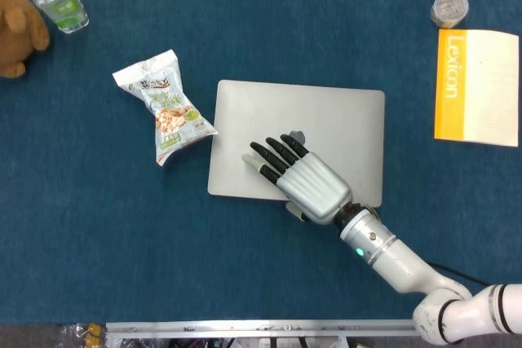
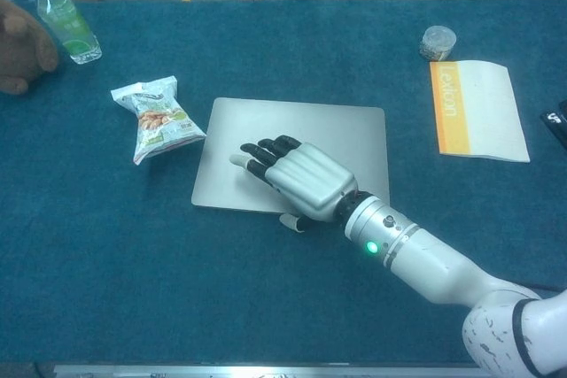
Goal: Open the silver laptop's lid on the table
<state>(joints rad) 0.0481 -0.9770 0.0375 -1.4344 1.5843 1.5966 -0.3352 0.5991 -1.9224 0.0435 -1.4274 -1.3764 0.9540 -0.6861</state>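
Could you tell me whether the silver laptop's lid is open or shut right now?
Shut, or barely lifted: the laptop shows only its flat lid, with no screen or keys. The right hand rests on it, thumb at the near edge.
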